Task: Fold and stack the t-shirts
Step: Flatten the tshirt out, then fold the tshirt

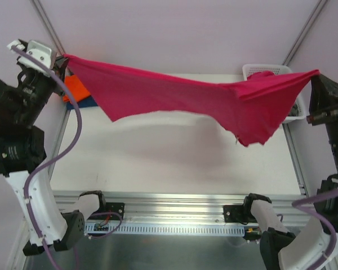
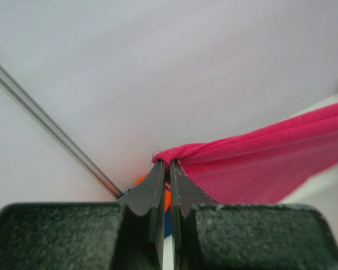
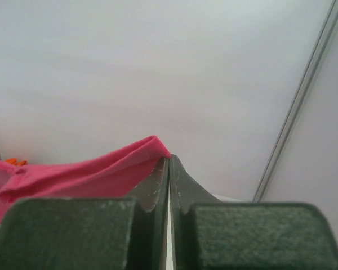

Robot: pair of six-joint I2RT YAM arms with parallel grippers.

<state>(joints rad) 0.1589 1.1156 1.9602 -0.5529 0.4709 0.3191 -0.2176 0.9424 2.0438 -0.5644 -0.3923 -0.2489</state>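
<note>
While stretched btwn both arms above the tabletop [image 1: 158, 163], the pink t-shirt [image 1: 174, 95] is held as a soft, creased sheet, sagging twd the right. The left pincer [image 1: 62, 58] and right pincer [image 1: 314, 76] are each clamped on a bunched corner. A white lattice basket [image 1: 259, 68] is partly hidden behind it, some pink cloth visible inside. An orange shirt [image 1: 76, 87] and blue shirt [image 1: 83, 103] are heaped far left.

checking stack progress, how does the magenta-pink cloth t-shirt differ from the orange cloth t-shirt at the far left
The magenta-pink t-shirt hangs stretched between the left gripper and right gripper; the orange t-shirt lies at the table corner, ungripped. Pink spreads wide; orange looks compact. Both are plain-coloured.
</note>
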